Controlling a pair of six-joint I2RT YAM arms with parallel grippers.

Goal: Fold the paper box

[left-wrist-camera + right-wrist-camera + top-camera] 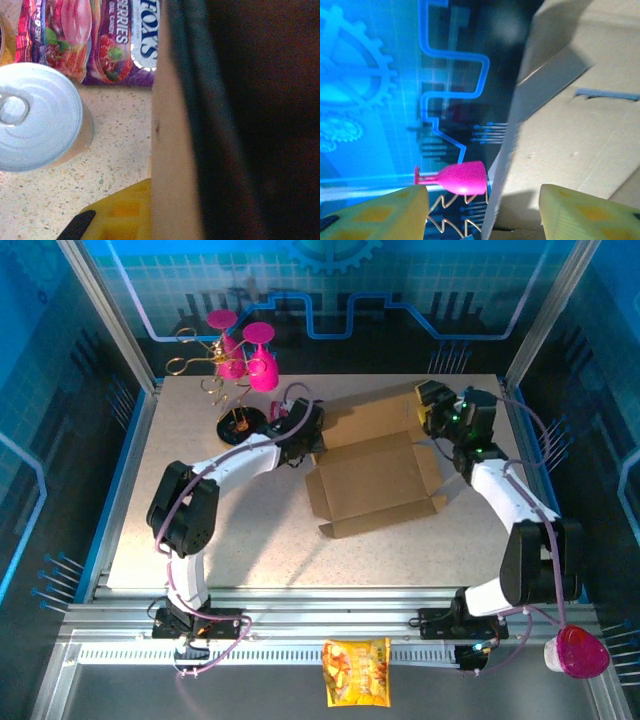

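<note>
I have bare table (250, 540) across the top view's lower left; the pink glass rack (245, 365) blocks the upper left, the paper box (375, 485) the centre.

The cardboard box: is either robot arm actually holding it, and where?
The left gripper pinches the paper box by its left flap. The right gripper has open jaws astride its far right edge, not gripping.

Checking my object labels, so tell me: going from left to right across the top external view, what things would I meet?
Wire rack of pink glasses → paper box → pink cup.
</note>
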